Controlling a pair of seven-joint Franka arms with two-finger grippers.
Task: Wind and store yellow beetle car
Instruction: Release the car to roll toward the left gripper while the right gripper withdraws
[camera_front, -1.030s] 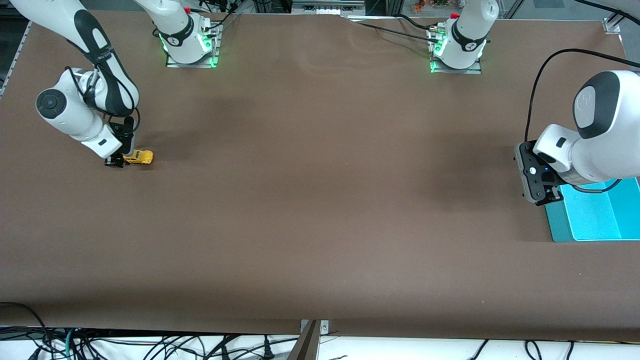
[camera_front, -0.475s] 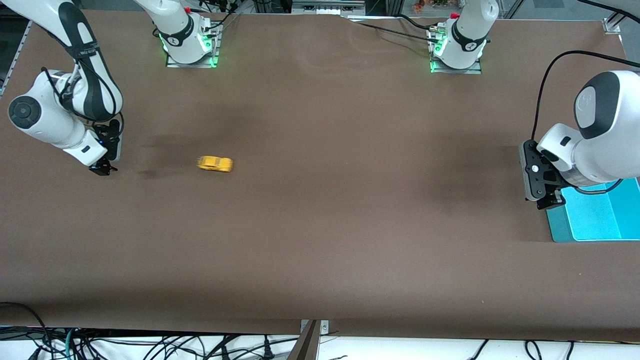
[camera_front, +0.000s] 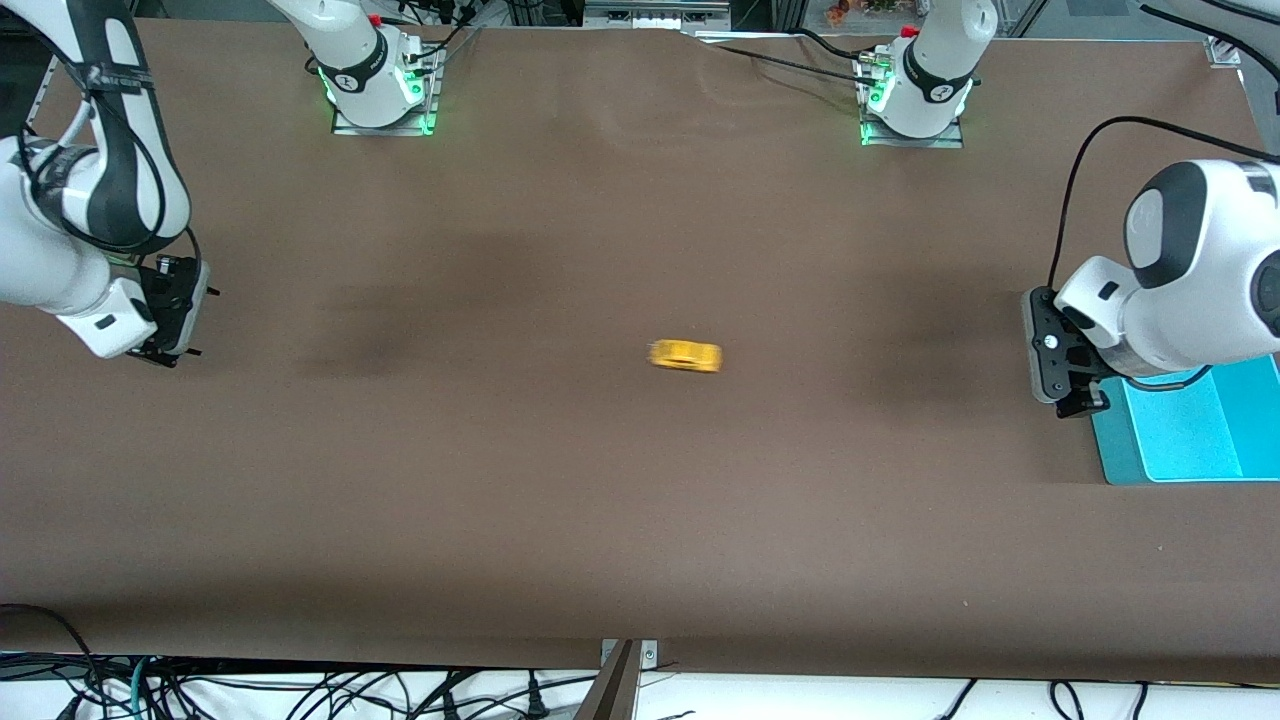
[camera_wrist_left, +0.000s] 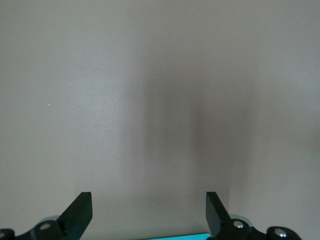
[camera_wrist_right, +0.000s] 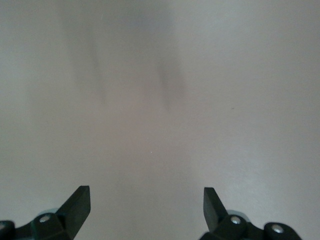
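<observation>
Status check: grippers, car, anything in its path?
Right gripper open, empty. Left gripper open beside cyan bin. Yellow beetle car loose mid-table, motion-blurred. Nothing in between.

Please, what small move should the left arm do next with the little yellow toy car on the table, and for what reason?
Probably the left gripper, fingers open beside the cyan plastic bin, should lower toward the brown table and wait to catch. The tiny yellow beetle-shaped toy car sits free mid-table, held by nothing, between both grippers. The right gripper hangs open at its own end of the table, away from the car.

Yellow beetle car, blurred, upright on mid-table
</observation>
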